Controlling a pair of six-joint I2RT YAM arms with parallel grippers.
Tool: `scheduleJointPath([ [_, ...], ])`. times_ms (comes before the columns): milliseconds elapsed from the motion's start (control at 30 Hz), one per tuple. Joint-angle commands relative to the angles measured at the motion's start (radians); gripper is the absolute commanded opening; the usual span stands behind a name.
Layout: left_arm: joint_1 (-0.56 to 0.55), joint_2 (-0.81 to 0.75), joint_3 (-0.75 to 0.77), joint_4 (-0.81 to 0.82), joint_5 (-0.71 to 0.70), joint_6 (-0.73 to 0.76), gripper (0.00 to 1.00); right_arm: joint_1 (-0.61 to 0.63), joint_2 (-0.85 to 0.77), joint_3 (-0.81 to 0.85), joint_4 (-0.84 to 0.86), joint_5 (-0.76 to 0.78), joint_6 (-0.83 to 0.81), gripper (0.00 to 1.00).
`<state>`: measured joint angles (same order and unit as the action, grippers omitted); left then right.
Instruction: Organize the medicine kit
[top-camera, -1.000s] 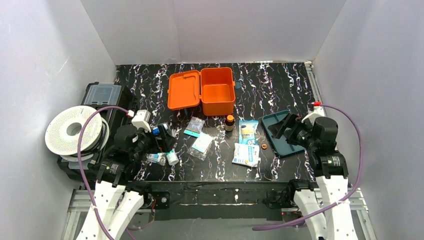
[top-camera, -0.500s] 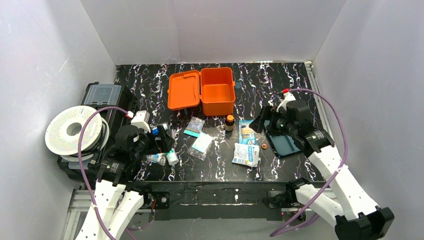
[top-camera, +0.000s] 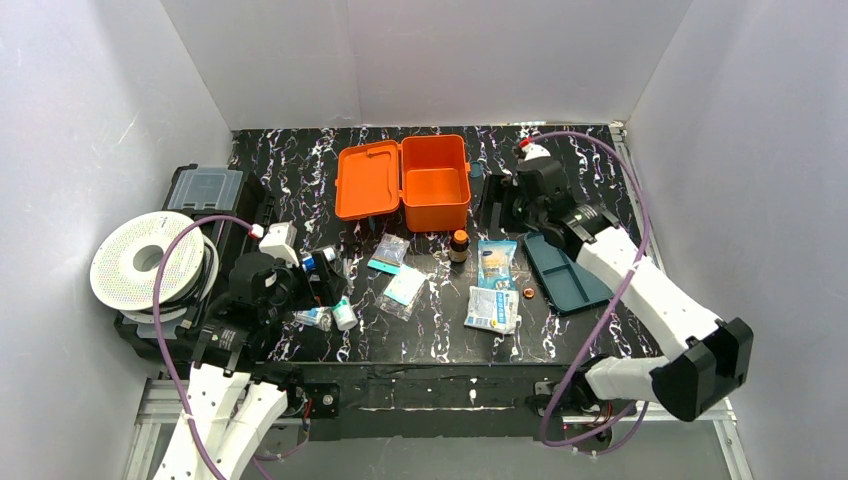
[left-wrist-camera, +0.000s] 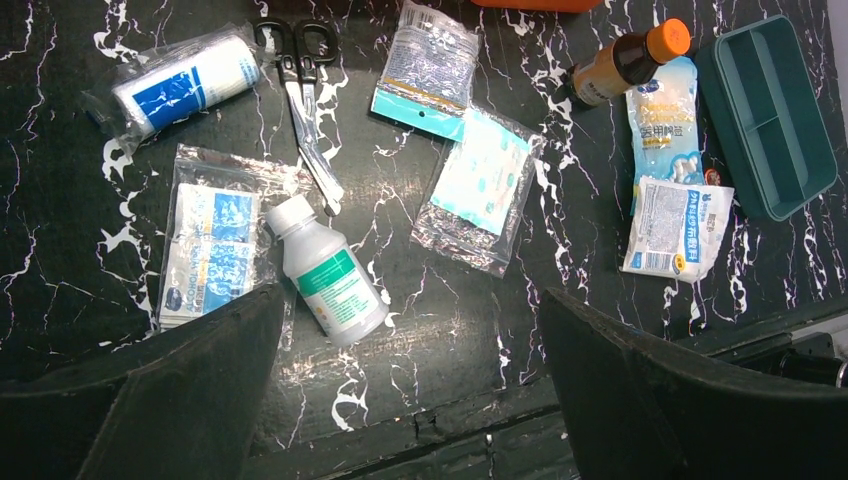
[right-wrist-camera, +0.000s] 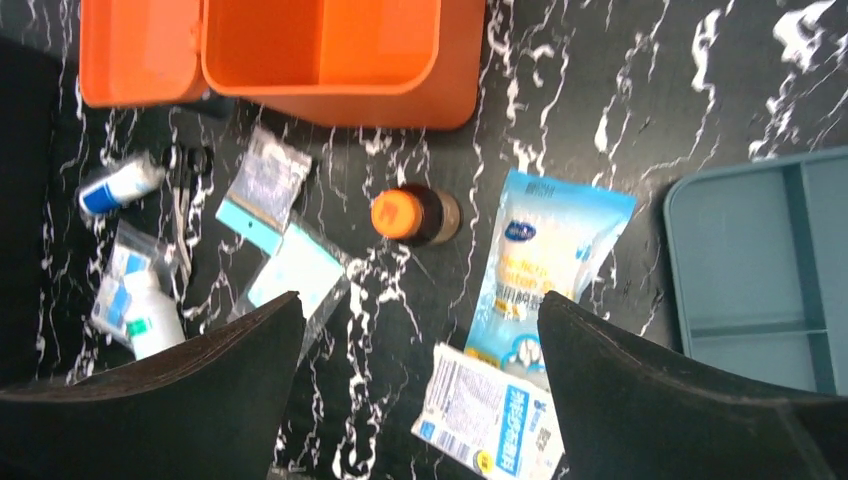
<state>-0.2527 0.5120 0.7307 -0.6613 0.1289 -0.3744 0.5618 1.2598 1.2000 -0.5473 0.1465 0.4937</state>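
The medicine kit sits by the far edge of the worktop, about midway along it. Its lid is thrown flat to the left, so the orange tub faces straight up, and what I can see of the inside is bare. That open mouth is why I judge the packing has hardly begun. My right gripper hangs just to the right of the kit with its jaws spread wide and nothing between them. It looks down on the brown bottle, which stands upright on its own, and that makes it the easiest thing to close on from above. Right of the bottle lie a blue pouch and a white sachet, flat and overlapping, which will likely need a pinch at an edge. The teal tray lies toward the right edge, clear of the tub; whether it belongs inside I cannot tell. My left gripper is also fully released and empty, poised over the left half of the worktop near the near edge. Below it are the white bottle on its side, the scissors, a wrapped bandage roll, a pad packet and two clear bags. They lie close together, some touching.
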Motion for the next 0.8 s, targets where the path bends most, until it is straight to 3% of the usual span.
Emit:
scheduleJointPath([
  [0,-0.005,-0.012,0.024,-0.014,-0.016,0.008,0.99,0.004,0.147,0.202,-0.01,0.142,-0.031,0.91],
  [467,-0.005,-0.02,0.023,-0.017,-0.025,0.006,0.99,0.004,0.586,0.661,-0.136,0.191,-0.049,0.78],
  [767,-0.005,-0.021,0.024,-0.018,-0.032,0.005,0.99,0.003,0.72,0.739,-0.196,0.2,0.01,0.59],
])
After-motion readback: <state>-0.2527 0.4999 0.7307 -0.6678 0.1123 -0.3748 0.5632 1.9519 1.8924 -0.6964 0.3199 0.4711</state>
